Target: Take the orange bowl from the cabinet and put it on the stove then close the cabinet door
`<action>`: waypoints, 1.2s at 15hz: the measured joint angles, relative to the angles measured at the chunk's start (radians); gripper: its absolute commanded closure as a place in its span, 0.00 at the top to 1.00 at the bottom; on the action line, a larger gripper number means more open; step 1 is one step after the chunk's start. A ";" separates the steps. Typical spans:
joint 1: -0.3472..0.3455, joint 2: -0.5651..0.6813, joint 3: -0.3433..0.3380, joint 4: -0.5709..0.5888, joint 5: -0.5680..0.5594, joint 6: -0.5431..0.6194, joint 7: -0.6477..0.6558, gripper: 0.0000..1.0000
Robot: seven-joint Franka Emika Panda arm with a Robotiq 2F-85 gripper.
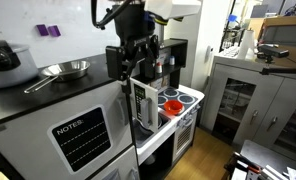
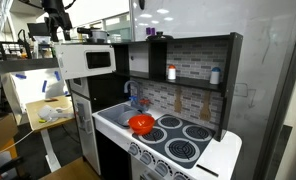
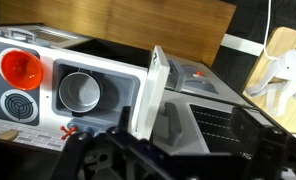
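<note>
The orange bowl [image 1: 172, 104] [image 2: 141, 123] sits on the white stove [image 1: 186, 97] [image 2: 185, 142] over a near burner. In the wrist view the orange bowl [image 3: 21, 68] is at the far left on the stove [image 3: 6, 100]. The cabinet door [image 1: 143, 106] [image 3: 148, 85] stands swung open, and the wrist view shows it edge-on. I cannot make out the inside of the cabinet. My gripper [image 1: 138, 60] [image 2: 56, 24] [image 3: 173, 150] hangs above the door. It is open, its dark fingers [image 3: 88, 152] are wide apart, and it holds nothing.
A steel unit marked NOTES [image 1: 78, 130] carries a grey pan [image 1: 64, 70] beside the toy kitchen. A sink with a steel bowl [image 3: 80, 92] lies between stove and door. A grey glass-door cabinet [image 1: 248, 95] stands beyond. Shelves with small bottles [image 2: 172, 72] rise behind the stove.
</note>
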 measured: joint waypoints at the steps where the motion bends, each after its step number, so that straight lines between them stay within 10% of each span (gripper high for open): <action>1: 0.000 0.000 0.001 -0.005 -0.011 0.008 0.000 1.00; 18: -0.011 -0.031 -0.006 -0.140 -0.209 0.117 0.000 1.00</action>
